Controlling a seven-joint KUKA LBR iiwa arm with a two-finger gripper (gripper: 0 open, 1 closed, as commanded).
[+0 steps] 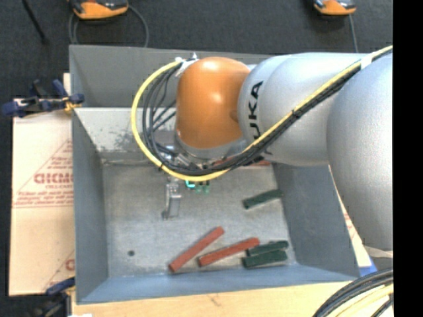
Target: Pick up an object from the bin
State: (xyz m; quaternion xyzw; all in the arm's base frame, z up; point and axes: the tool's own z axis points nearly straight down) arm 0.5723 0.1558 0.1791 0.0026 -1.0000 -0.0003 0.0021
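— Claw [173, 202] first: where does it hang?
— Over bare floor of the bin [89, 197], left of centre. Whether it is wide or narrow I cannot tell.
— Nearest thing?
— A red-brown stick [195, 249], lying from the claw toward the bin's lower edge and slightly right. It is slim and straight, and its long axis slants with the right end higher. A second red stick [228, 251] lies just beside it, then a dark green block [266, 255] toward the lower right corner. The other green block [261, 199] sits apart, right of the claw.
— So?
— I judge the claw must shift toward that lower edge and close across the slant.

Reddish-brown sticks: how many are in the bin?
2. One stick lies slanted near the bin's front wall; the other stick lies just right of it, beside a green block. The arm may hide more.
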